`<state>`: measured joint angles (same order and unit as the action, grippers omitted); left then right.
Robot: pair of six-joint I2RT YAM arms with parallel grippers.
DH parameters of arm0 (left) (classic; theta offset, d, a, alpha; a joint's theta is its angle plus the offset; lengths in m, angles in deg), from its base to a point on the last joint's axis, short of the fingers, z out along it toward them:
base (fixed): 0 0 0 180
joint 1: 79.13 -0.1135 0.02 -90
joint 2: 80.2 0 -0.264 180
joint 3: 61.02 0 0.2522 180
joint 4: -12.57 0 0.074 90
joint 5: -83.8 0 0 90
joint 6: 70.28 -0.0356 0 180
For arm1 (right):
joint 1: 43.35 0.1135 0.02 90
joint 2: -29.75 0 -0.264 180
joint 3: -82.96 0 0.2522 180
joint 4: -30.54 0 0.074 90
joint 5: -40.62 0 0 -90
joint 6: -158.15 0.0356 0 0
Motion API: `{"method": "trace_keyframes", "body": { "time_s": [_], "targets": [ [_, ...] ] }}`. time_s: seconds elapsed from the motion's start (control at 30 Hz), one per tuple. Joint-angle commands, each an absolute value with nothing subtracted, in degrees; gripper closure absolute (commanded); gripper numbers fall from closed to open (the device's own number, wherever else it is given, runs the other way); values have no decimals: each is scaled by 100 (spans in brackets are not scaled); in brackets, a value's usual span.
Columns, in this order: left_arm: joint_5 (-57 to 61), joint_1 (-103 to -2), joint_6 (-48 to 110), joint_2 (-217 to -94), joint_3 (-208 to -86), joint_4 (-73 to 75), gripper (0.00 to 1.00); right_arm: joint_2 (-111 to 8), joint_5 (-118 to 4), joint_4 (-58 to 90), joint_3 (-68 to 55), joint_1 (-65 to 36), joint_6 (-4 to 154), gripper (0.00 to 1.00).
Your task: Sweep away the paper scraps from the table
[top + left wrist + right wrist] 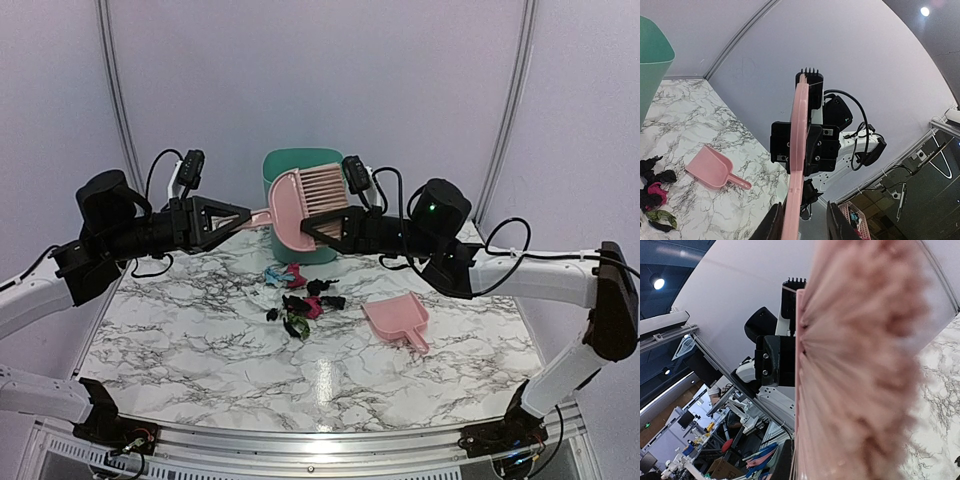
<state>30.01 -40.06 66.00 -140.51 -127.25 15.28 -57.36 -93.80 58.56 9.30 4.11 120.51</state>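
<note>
The pink brush is a close blur in the right wrist view; the left wrist view's nine o'clock edge cuts off the green bin and paper scraps.

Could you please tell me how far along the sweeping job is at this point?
Done: the pink brush is off the table, lifted in mid-air. In hand: the right tool is shut on its head, and the left tool sits around its handle; a firm grip there is unclear. Left: everything else; the paper scraps lie piled mid-table, and the dustpan lies empty beside them.
</note>
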Motion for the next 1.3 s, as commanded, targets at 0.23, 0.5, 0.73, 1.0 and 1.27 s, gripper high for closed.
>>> {"method": "trace_keyframes", "body": {
  "time_s": [0.23, 0.5, 0.73, 1.0, 1.27],
  "targets": [
    [3125, -3978, 6587, -14154, -12682, 1752, 78, -5701, -9287, 5664, 608, 478, 11808, 100],
    [3065, -3971, 6628, -14148, -12643, 1745, 100, -5703, -9222, 5767, 712, 485, 11785, 100],
    [2626, -3976, 6682, -14049, -12584, 1666, 100, -5506, -8832, 4709, 650, 477, 10920, 47],
    [1134, -3987, 5902, -13299, -12643, -155, 100, -4991, -7283, 1771, 331, 446, 9332, 23],
    [-318, -3984, 5244, -12562, -12506, -1636, 100, -4003, -5330, -138, 963, 482, 8946, 17]
  ]
}}
